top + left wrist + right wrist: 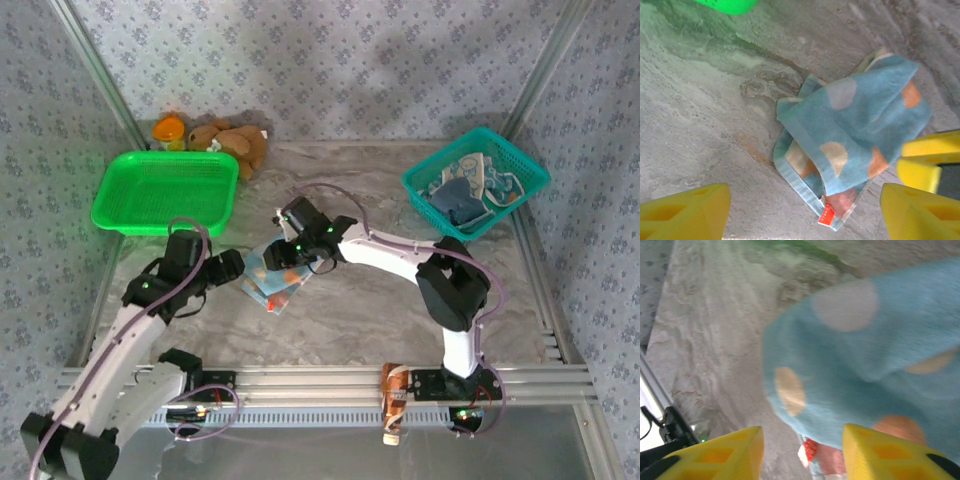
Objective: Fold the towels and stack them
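Polka-dot towel (272,276) lies crumpled and partly folded over itself mid tabletop (380,305), red tag (826,215) at one edge; more towels (462,196) sit in the teal basket (416,192) back-right. L gripper (233,268) is just left of it w/ fingers (685,212) spread, holding nothing. R gripper (280,256) is over its far side, fingers apart, not pinching cloth. Green tray (150,227) back-left, plush toy (236,141) beside it.

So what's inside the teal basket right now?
The teal basket holds a crumpled blue-grey towel nearer the arms and a pale blue-printed towel behind it. Anything beneath them is covered.
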Action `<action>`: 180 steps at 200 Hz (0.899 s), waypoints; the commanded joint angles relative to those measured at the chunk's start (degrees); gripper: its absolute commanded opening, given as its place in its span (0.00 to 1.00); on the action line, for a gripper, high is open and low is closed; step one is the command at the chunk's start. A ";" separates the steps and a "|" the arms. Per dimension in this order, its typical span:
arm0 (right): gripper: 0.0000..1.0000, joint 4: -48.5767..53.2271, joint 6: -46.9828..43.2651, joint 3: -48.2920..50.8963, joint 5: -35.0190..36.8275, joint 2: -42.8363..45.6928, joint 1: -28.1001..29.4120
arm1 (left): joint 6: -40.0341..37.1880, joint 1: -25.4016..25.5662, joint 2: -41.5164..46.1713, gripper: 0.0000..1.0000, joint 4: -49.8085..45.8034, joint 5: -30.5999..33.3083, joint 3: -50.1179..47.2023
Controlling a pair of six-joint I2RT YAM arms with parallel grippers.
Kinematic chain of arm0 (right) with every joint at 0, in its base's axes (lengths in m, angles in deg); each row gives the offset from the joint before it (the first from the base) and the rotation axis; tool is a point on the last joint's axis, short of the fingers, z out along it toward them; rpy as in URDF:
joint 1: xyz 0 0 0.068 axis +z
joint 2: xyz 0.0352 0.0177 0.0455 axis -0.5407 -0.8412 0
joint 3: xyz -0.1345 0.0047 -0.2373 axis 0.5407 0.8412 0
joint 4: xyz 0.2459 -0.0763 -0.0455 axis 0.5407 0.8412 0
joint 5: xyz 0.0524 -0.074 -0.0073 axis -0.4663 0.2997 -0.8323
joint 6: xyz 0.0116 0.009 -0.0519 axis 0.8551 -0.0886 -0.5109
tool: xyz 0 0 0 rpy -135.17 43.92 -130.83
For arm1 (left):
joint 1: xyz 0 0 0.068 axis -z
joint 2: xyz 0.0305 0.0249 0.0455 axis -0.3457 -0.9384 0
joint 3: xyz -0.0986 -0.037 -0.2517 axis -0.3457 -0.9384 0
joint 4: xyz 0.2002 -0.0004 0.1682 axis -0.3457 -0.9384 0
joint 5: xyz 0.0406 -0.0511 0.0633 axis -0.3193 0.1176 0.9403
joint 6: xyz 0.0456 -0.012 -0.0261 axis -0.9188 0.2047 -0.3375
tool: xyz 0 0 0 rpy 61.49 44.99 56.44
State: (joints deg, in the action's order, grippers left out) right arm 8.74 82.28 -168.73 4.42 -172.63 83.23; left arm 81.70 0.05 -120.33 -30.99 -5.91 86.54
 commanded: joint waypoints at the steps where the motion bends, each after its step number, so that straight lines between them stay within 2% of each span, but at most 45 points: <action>1: 0.44 0.92 -0.90 2.41 2.28 -0.18 -0.07 | 0.85 -1.56 -4.79 0.74 5.66 -2.62 -0.95; 22: 0.42 0.73 -1.35 1.77 2.74 -3.32 -0.34 | 0.83 -2.73 -9.08 0.73 7.14 -3.42 -0.74; 66: 0.37 2.96 -2.53 0.61 4.27 -9.72 -3.75 | 0.45 -3.61 -12.39 0.72 10.72 -4.67 -1.47; 97: 0.33 6.01 -5.11 6.21 7.76 -6.94 -8.86 | 0.34 -3.67 -14.86 0.67 11.89 -5.75 -1.53; 132: 0.33 4.39 -7.99 14.15 7.59 -0.91 -14.43 | 2.28 -3.45 -18.31 0.62 16.05 -8.13 -2.96; 155: 0.34 4.86 -8.88 14.25 7.32 -0.50 -13.78 | 4.60 -1.20 -22.38 0.57 20.30 -9.97 -3.14; 180: 0.34 4.61 -8.80 13.85 7.58 -0.98 -12.56 | 5.77 3.53 -28.32 0.53 22.42 -8.50 -0.48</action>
State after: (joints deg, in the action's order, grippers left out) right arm 9.57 75.07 -155.92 10.61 -172.91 68.83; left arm 85.42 -0.08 -144.41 -12.68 -13.82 83.70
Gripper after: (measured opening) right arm 0.343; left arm 0.561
